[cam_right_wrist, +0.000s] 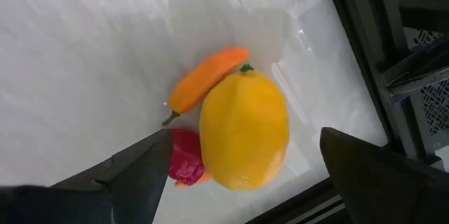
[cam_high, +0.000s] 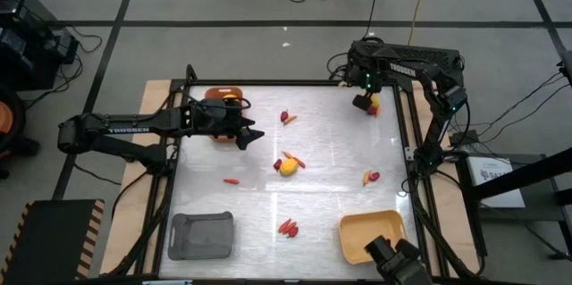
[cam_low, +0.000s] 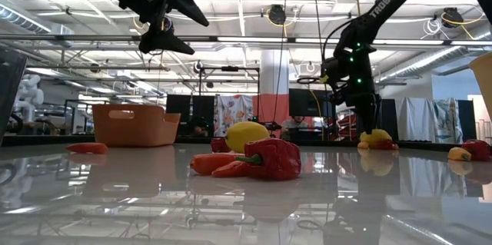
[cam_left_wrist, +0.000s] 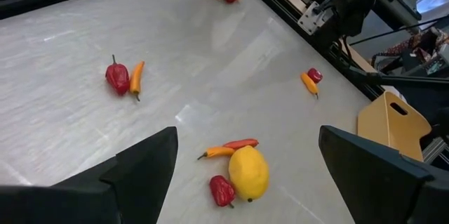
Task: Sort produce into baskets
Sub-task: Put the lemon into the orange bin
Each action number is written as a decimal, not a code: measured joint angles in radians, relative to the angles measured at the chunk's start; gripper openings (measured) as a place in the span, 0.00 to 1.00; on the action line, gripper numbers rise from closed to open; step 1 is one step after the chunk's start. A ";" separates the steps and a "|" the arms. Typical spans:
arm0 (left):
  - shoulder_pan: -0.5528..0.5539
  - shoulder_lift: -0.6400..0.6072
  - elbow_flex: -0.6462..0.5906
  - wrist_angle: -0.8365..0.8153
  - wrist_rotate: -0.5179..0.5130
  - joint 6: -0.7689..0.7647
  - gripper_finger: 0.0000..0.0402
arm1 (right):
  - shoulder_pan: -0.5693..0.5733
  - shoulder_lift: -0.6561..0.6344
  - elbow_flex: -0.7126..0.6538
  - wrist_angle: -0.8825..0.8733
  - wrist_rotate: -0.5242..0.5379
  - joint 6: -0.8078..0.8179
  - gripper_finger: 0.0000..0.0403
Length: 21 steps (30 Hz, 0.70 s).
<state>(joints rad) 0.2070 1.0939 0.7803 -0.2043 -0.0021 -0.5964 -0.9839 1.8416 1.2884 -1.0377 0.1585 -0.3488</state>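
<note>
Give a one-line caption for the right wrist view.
Right gripper, fingers open, hovers over a lemon touching an orange pepper and a red one.

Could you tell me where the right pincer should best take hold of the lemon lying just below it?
Grip the lemon across its narrower middle, coming straight down from above. It lies on its side on the table, with an orange pepper and a red pepper against one long flank, so the right pincer, already open overhead, probably needs one finger slipped between lemon and peppers.
</note>
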 joint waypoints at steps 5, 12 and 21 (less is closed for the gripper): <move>0.000 0.000 0.000 -0.003 0.000 0.000 0.88 | -0.025 0.000 0.000 0.022 -0.004 0.024 0.87; 0.000 0.000 0.000 -0.026 -0.001 0.000 0.88 | -0.047 0.000 -0.001 0.022 -0.050 0.038 0.87; -0.001 0.000 0.000 -0.025 -0.001 0.000 0.88 | -0.047 0.000 -0.043 0.064 -0.053 0.055 0.87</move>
<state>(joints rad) 0.2056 1.0935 0.7803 -0.2289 -0.0032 -0.5968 -1.0307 1.8420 1.2453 -0.9732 0.1056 -0.2935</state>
